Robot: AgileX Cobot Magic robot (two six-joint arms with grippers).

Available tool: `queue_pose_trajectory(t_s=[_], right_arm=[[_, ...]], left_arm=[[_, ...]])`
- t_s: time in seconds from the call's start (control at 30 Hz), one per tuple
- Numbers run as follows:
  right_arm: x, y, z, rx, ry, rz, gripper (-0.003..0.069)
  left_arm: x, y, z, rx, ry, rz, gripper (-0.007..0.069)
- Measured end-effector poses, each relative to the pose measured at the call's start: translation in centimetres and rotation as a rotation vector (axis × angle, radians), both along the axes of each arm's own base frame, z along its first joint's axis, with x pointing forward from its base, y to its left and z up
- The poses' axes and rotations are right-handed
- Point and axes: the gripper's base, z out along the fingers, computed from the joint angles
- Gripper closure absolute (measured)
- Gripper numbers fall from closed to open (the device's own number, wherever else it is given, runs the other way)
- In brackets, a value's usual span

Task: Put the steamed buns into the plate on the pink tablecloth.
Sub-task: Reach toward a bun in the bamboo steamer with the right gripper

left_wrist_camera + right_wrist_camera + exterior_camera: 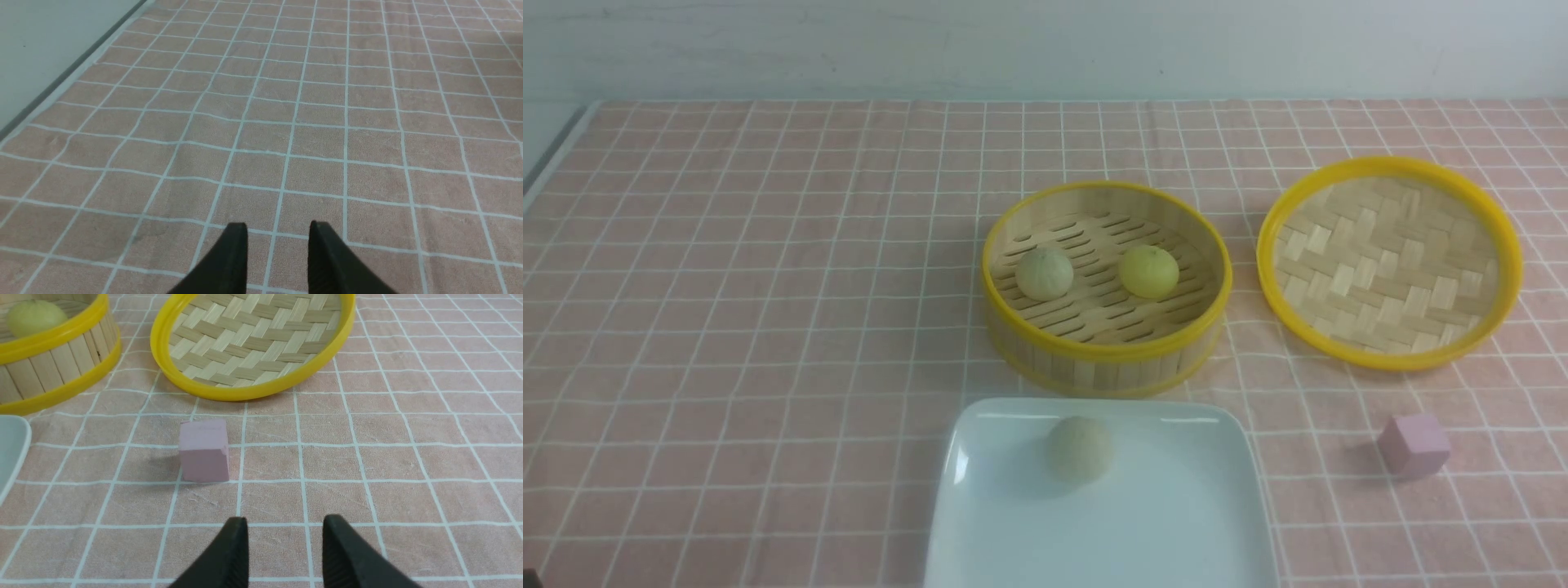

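One pale beige steamed bun (pixel 1079 448) lies in the white square plate (pixel 1176 531) near the front edge of the pink tablecloth (pixel 768 286). Behind the plate, a second pale bun (pixel 1045 273) and a yellow bun (pixel 1149 271) rest inside the bamboo steamer basket (pixel 1104 359). Neither arm shows in the front view. My left gripper (pixel 278 228) is open over bare pink tablecloth (pixel 318 102), holding nothing. My right gripper (pixel 285 522) is open too, empty, a little short of the pink cube (pixel 204 450). The plate's corner (pixel 12 449) and the yellow bun (pixel 34 316) appear in the right wrist view.
The woven bamboo lid (pixel 1388 261) lies upturned to the right of the basket. A small pink cube (pixel 1414 445) sits at the front right, beside the plate. The cloth's left edge (pixel 61 81) meets a pale surface in the left wrist view.
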Motion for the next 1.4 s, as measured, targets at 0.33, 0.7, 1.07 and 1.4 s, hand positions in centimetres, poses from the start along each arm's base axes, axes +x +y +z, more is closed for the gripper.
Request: queue_pose_trajectory(t_s=[0.33,0.7,1.07,1.4], right_arm=[[0.1,0.5,0.2,0.297,-0.024,-0.032,0.0419],[0.2,1.8,1.2,1.280,0.004,-0.121,0.0419],[0.1,1.8,2.8,1.230,-0.067,-0.070,0.0436],[1.4,2.6,12.5,0.517,-0.028,0.143,0.0659]], left_arm=[[0.0,-0.2,0.0,-0.100,-0.017,0.009,0.0385],[0.3,-2.6,1.1,-1.727,-0.064,0.156,0.0385],[0.4,-1.7,2.0,-1.630,-0.233,0.124,0.0402],[1.4,-3.1,8.3,-0.989,0.095,-0.015,0.0625]])
